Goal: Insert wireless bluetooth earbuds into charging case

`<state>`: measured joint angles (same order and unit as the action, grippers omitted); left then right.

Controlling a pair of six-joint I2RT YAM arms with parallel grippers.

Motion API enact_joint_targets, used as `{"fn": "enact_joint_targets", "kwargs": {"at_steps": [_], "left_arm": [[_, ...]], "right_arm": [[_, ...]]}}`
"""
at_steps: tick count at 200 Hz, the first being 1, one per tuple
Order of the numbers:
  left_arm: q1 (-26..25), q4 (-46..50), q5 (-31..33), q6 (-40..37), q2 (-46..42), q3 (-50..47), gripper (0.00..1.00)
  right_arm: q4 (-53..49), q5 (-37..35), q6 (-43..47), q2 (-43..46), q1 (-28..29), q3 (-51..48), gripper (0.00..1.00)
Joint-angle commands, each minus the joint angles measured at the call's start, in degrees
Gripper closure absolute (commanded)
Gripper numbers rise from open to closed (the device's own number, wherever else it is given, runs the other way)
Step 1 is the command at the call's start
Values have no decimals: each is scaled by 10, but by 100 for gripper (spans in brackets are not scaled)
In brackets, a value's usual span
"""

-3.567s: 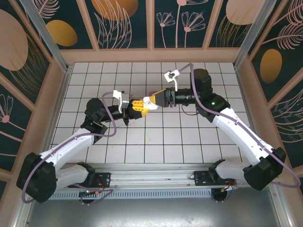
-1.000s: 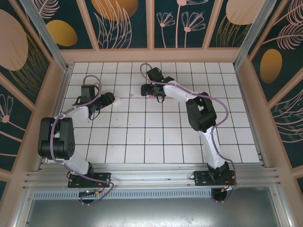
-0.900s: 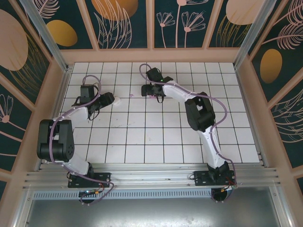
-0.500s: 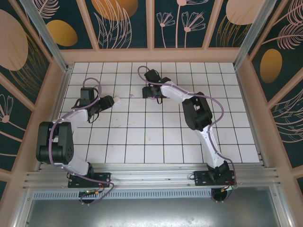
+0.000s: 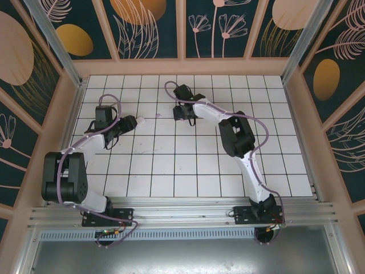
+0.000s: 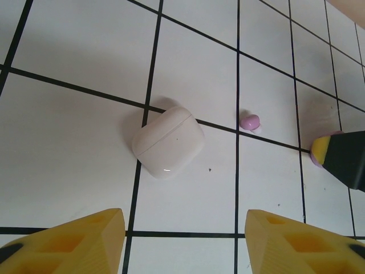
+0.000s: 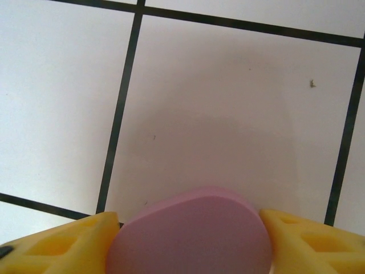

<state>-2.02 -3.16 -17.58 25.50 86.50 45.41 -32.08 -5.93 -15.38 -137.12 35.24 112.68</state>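
Left wrist view carries most of the story: the white charging case (image 6: 168, 142) lies flat on the tabletop (image 6: 68, 125) with its lid closed, and one pink earbud (image 6: 250, 121) sits loose just beside it, apart from it, across a tile line. The left tool (image 6: 182, 220) hovers above and short of the case with its fingers spread wide, gripping nothing. In the right wrist view the right tool (image 7: 188, 217) is clamped on a rounded pink case (image 7: 188, 245), one finger against each side. Judging by this, the task is at an early step, since no earbud is seated and the white case is not yet opened. The next move probably calls for steadying a case and lifting its lid before any earbud is picked up. The white case's long axis runs diagonally in the left wrist view, from lower left to upper right. Its seam follows that axis, and the lid half faces up and left. The earbud is too small to read its long axis firmly; its pink head lies up and left of a paler bit.
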Motion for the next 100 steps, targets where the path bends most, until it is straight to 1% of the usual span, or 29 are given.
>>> {"fn": "enact_joint_targets", "kwargs": {"at_steps": [1,27,45,60,78,82,100], "left_arm": [[1,-3,-13,-12,-13,-8,44],[2,-21,-26,-18,-27,-18,45],[-1,-58,-46,-15,-43,-34,47],[-10,-83,-48,-10,-59,-42,49],[-46,-107,-36,-32,-84,-45,49],[-60,-114,-31,-38,-90,-46,49],[-120,-167,-9,-93,-128,-64,49]], "right_arm": [[-37,-1,6,-8,1,6,44],[-53,-3,-5,1,-1,4,52],[-58,9,-20,20,-3,-6,53],[-58,28,-37,49,-7,-20,53],[-48,48,-55,96,-13,-52,54],[-45,65,-59,107,-13,-61,54],[-33,101,-77,163,-20,-103,54]]}}
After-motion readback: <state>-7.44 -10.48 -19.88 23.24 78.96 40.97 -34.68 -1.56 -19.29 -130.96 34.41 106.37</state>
